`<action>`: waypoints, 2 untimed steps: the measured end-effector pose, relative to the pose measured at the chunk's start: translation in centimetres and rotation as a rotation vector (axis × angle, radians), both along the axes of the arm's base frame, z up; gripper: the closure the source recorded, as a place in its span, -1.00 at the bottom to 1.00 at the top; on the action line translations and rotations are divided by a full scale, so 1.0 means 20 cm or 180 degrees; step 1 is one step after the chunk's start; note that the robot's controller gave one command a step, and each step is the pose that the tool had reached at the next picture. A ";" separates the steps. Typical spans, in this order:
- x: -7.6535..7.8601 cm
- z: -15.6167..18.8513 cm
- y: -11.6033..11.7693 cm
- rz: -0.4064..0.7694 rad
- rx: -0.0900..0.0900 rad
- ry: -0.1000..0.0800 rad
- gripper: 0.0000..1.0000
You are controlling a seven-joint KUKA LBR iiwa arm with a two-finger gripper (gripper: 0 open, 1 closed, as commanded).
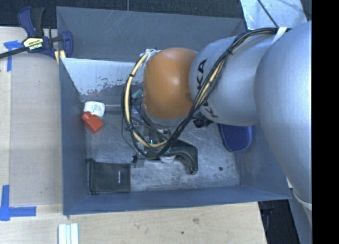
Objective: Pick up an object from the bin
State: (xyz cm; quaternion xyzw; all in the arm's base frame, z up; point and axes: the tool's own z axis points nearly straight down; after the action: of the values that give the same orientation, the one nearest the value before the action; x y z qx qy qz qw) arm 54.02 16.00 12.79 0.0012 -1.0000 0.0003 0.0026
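Observation:
My gripper [152, 134] is down in the middle of the bin, mostly covered by the arm's orange dome and a tangle of cables. Right beside it, to the lower right, lies a black curved thing [186, 155] like a handle, with a bit of white at its left end. A flat black square case [108, 177] lies to the lower left, against the bin's front wall. Further left sits a small orange-red piece with a white cap [93, 116].
A blue rounded thing [236, 137] lies at the bin's right side, partly under the arm. The arm's thick grey body covers the bin's back right part. Bare floor shows between the orange-red piece and the black case.

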 end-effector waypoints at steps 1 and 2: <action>-0.21 -0.30 0.11 0.0926 0.0005 -0.0005 -1.00; -0.20 -0.29 0.11 0.0913 0.0007 -0.0021 1.00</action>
State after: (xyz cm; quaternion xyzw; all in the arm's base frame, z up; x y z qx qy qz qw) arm 50.01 18.13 7.05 0.1441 -0.9896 -0.0005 -0.0007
